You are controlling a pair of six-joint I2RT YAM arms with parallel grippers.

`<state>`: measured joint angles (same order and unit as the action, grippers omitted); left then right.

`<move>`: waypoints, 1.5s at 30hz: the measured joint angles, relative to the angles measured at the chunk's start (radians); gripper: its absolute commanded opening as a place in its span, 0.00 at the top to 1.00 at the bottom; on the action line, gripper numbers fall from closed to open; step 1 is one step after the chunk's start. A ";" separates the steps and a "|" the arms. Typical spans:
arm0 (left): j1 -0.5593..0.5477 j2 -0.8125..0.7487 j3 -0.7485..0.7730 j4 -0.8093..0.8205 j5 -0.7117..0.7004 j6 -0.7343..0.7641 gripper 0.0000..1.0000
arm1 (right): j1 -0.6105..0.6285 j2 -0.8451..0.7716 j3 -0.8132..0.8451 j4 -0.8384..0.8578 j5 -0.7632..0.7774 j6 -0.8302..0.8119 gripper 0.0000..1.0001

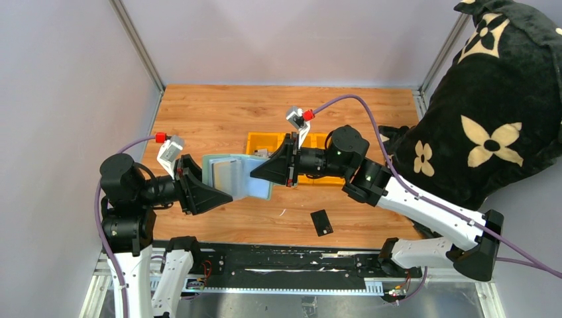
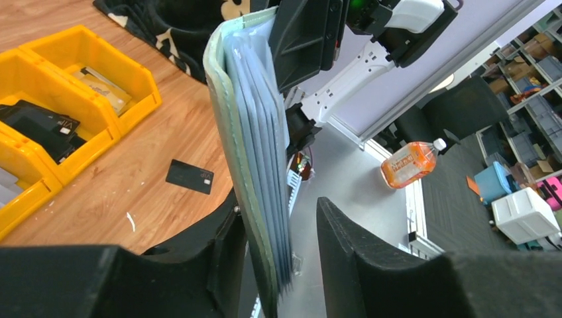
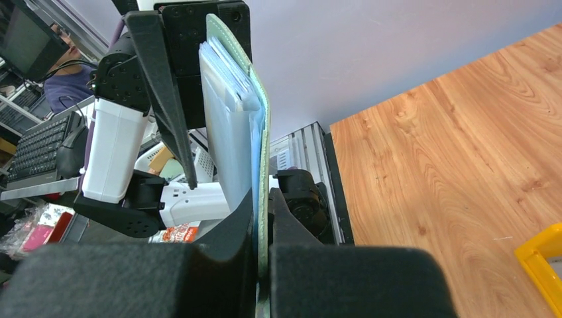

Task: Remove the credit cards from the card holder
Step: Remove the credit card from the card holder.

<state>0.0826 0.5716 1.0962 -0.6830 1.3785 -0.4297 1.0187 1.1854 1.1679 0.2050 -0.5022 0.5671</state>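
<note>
The card holder (image 1: 233, 175), pale grey-green with clear inner pockets, hangs open in the air between both arms. My right gripper (image 1: 257, 173) is shut on its cover edge, and the right wrist view shows the cover (image 3: 232, 119) pinched at the gripper (image 3: 262, 199). My left gripper (image 1: 222, 189) is open around the other edge. In the left wrist view the holder (image 2: 255, 132) stands edge-on in the gripper (image 2: 278, 212), against one finger and apart from the other. A plain black credit card (image 1: 321, 222) lies on the table and also shows in the left wrist view (image 2: 189, 176).
Yellow bins (image 1: 315, 177) stand behind the right gripper. In the left wrist view one bin (image 2: 132, 109) holds a pale flat card-like thing (image 2: 101, 85), another a pile of flat black cards (image 2: 36, 126). A black cushion with cream flowers (image 1: 490, 112) fills the table's right side.
</note>
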 measured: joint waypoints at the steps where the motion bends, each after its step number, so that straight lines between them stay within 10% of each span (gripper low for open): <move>1: 0.000 0.000 0.000 0.000 0.003 0.000 0.60 | 0.000 -0.004 0.000 0.000 -0.002 -0.002 1.00; 37: 0.000 0.000 0.000 0.087 0.078 -0.039 0.78 | -0.024 -0.074 -0.031 -0.027 -0.088 -0.068 0.99; 45: 0.000 -0.006 0.000 0.102 0.058 -0.054 0.94 | -0.032 -0.068 -0.031 -0.011 -0.123 -0.062 0.30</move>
<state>0.0826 0.5659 1.0958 -0.5812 1.4368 -0.4835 0.9871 1.1179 1.1374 0.1940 -0.6250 0.5053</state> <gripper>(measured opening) 0.165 0.533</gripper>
